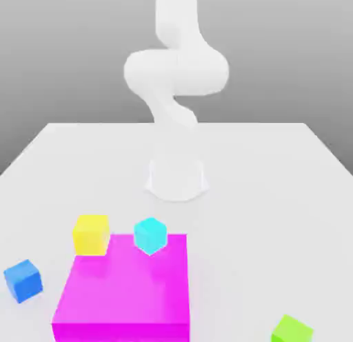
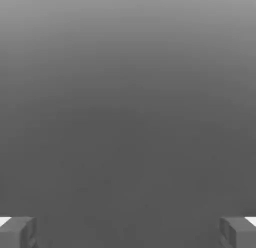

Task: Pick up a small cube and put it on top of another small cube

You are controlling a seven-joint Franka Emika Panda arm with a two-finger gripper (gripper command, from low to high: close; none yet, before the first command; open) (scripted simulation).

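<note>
small blue cube [image 1: 23, 280] on the bench [image 1: 276, 196], far at the exterior view's left, apart from the magenta block [image 1: 124, 285] | yellow cube [image 1: 91, 234] touching block's back corner | cyan cube [image 1: 149, 235] at block's back edge | green cube [image 1: 292, 329] far right | my claw [image 2: 128, 232] spread wide, pinching nothing

— Matt white on the table [image 1: 289, 168], smooth and unmarked. Same soft, plastic-looking white on the arm [image 1: 176, 72].

— Beside the big magenta block [image 1: 127, 285]: flat, untextured colour on the small cube [image 1: 23, 279] in blue, likewise on the yellow cube [image 1: 91, 234], cyan cube [image 1: 149, 235] and green cube [image 1: 292, 329]. Faint sheen on the block's top. Dull grey on the fingertips [image 2: 17, 232].
</note>
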